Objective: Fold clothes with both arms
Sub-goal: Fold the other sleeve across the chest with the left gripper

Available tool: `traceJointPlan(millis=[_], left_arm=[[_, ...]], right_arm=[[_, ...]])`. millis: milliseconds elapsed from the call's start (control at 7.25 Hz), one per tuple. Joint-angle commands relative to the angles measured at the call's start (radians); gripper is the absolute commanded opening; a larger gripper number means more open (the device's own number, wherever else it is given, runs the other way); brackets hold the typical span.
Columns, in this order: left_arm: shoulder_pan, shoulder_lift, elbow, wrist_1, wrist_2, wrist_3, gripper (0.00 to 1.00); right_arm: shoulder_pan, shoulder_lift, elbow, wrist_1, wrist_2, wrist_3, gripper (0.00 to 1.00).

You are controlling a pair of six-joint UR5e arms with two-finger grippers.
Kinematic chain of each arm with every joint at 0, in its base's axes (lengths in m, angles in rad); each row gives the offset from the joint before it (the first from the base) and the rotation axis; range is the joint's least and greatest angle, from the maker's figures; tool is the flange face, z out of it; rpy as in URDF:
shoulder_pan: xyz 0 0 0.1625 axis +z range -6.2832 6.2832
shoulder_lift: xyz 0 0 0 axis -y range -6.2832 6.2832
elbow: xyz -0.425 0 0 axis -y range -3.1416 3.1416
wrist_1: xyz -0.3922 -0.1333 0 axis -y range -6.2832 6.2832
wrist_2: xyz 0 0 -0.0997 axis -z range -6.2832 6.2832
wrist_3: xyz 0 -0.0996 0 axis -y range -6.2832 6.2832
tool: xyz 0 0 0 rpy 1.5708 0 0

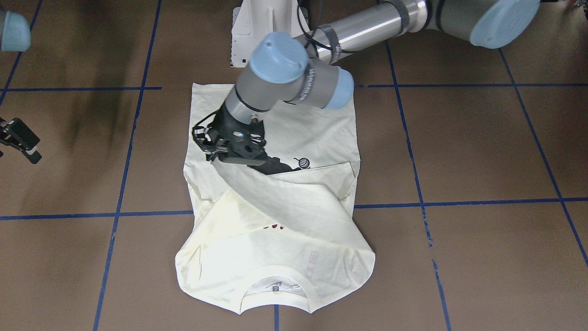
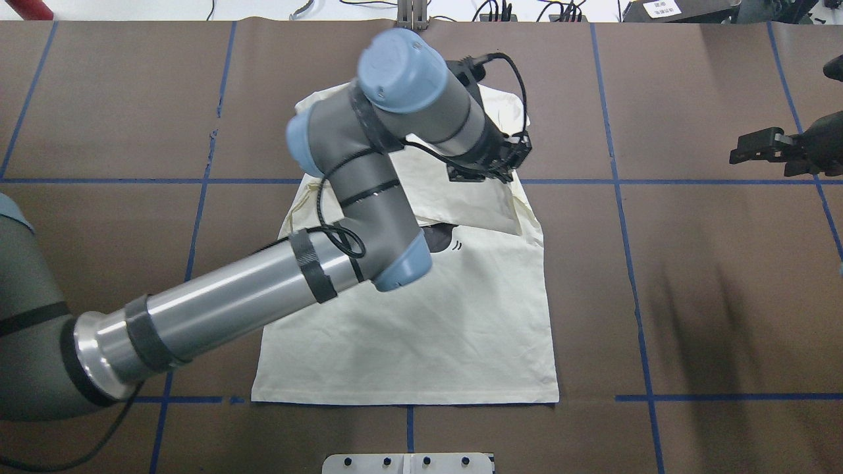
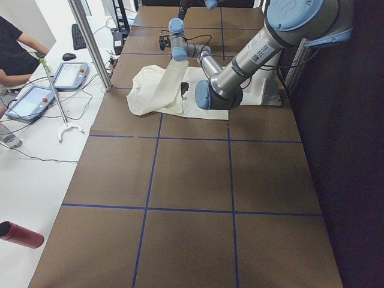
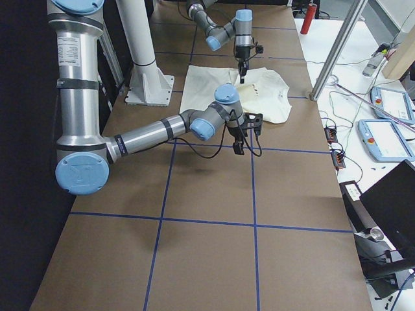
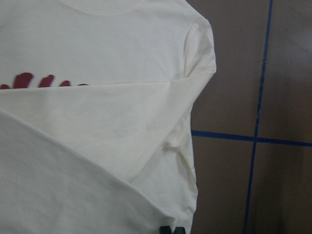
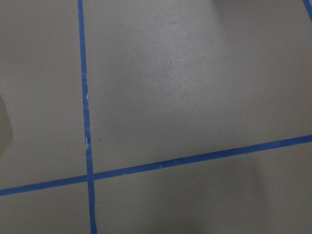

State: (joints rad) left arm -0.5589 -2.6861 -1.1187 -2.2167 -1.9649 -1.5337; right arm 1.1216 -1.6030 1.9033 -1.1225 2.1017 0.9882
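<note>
One cream T-shirt (image 1: 275, 248), flat mid-table (image 1: 482, 151): soft, light, limp, so you should grip it at cuffs, hem or shoulder seams. Your left gripper (image 1: 215, 149) is clenched on a sleeve (image 1: 285, 193) stretched across the chest. Your right gripper (image 1: 23, 140) hangs parted and empty, well apart, with bare table all round.

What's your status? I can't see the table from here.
Left gripper shut on T-shirt sleeve, lifted across the body. Right gripper off to the side, jaws unclear. No obstruction seen.
</note>
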Motion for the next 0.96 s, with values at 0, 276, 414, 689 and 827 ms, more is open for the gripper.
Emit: traceJointPlan(millis=[0,276,414,689,827], left_arm=[[0.073,-0.046,0.108,-0.119,0.145,-0.029,0.00],[0.070,-0.044,0.106,-0.136,0.149,-0.092,0.80],[0.045,-0.037,0.077,-0.159,0.147,-0.144,0.81],[-0.011,0.164,-0.185,-0.146,0.129,-0.141,0.76],[-0.062,0.322,-0.335,-0.146,0.039,-0.125,0.75]], right_arm=[[0.018,-0.011,0.003,0.006,0.024,-0.006,1.00],[0.014,0.000,0.005,0.041,0.035,0.010,1.00],[-0.009,-0.014,0.000,0.114,0.067,0.051,1.00],[-0.174,-0.014,0.013,0.197,0.022,0.302,1.00],[-0.347,-0.011,0.054,0.196,-0.141,0.446,1.00]])
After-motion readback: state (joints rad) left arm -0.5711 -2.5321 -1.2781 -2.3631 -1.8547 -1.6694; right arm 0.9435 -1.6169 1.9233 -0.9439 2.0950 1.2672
